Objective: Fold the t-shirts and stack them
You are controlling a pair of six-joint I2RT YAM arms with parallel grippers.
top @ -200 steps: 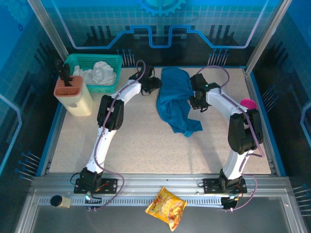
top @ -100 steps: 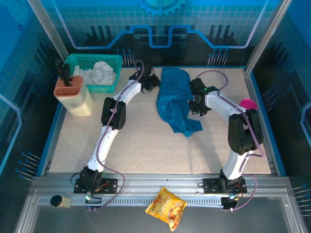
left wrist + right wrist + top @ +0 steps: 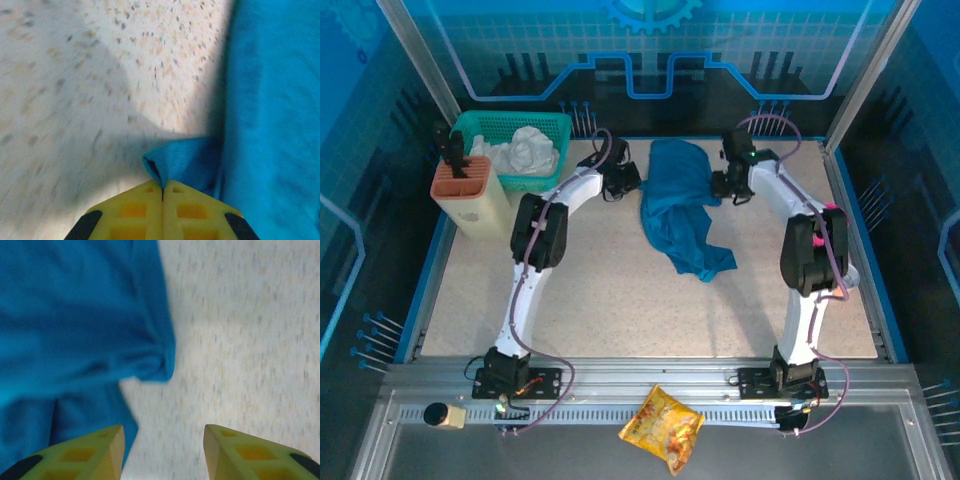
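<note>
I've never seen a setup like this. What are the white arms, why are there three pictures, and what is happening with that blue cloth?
These are two robot arms, a left arm and a right arm, bolted at the near edge of a speckled table. The wide picture comes from a fixed camera above and behind them. The two close-ups come from a small camera on each wrist, so the yellow wedges at the bottom are that arm's own fingers.

On the table lie a crumpled teal t-shirt, a green basket holding white cloth, a beige holder and a pink cup.

The left pincer is shut on a fold at the shirt's edge. The right pincer is open beside the shirt and holds nothing.
</note>
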